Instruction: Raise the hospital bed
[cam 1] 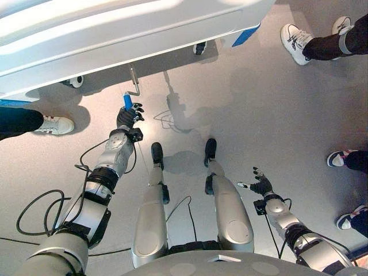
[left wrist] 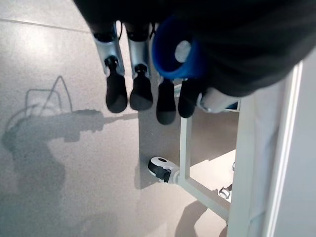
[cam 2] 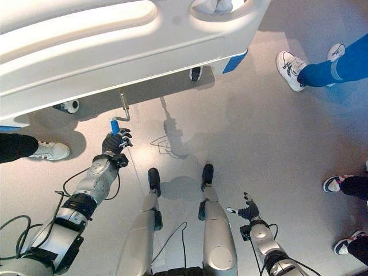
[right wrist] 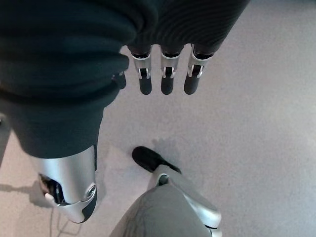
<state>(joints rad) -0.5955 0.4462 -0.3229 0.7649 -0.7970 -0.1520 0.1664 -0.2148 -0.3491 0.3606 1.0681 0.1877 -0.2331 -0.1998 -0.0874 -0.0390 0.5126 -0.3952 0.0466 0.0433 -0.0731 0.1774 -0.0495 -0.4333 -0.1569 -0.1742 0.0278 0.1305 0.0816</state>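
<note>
The hospital bed (cam 1: 115, 34), white with a moulded end panel, stretches across the far side of the grey floor (cam 1: 241, 109), standing on castor wheels (cam 1: 75, 81). A metal crank (cam 1: 133, 80) comes out from under the bed's end and bends down to a blue handle (cam 1: 127, 101). The left hand (cam 1: 126, 117) is reached forward to that handle with its fingers curled round it; in the left wrist view the blue handle's end shows against the palm with the dark fingertips (left wrist: 117, 96) hanging past it, and a castor and the bed's white frame (left wrist: 197, 182) lie beyond. The right hand (cam 1: 260, 184) hangs low at the robot's right side, well apart from the bed, fingers spread and holding nothing. People stand around: white trainers (cam 1: 296, 41) at the far right, another shoe (cam 1: 53, 125) at the left near the bed, and more shoes (cam 1: 339, 158) at the right edge.
</note>
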